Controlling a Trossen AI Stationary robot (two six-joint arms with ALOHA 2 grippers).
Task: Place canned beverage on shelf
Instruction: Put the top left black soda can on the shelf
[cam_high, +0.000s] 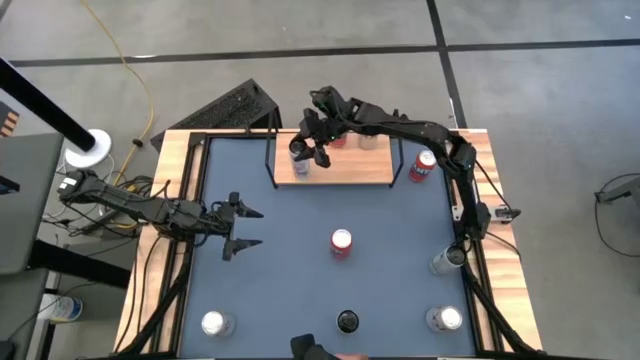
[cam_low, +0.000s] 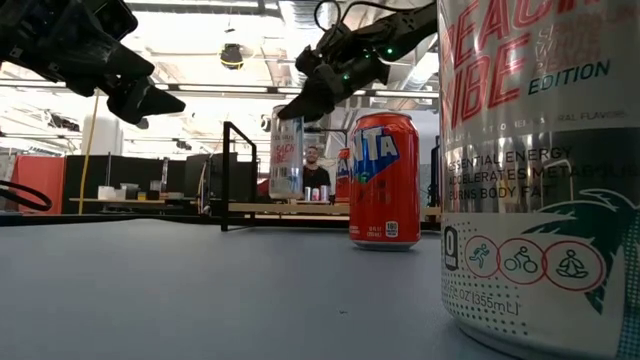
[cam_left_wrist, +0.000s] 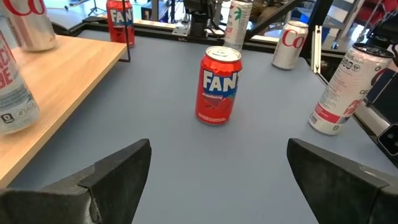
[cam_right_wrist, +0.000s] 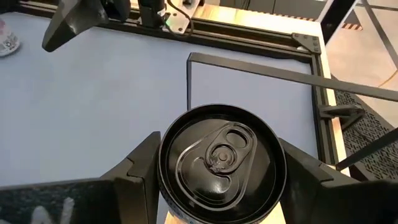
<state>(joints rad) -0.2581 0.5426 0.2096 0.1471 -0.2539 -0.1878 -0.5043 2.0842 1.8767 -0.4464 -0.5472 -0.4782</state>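
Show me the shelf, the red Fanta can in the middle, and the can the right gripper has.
shelf (cam_high: 345, 168), high view, bare wooden board.
red Fanta can (cam_left_wrist: 218, 86), left wrist view, label.
held can (cam_right_wrist: 219, 155), right wrist view, black lid.

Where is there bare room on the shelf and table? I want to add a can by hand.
Shelf: bare along its front edge, right of the slim can the right gripper holds; cans crowd the back edge. Table: the widest patch lies between shelf, left gripper and Fanta can. Cans dot the right side and near edge.
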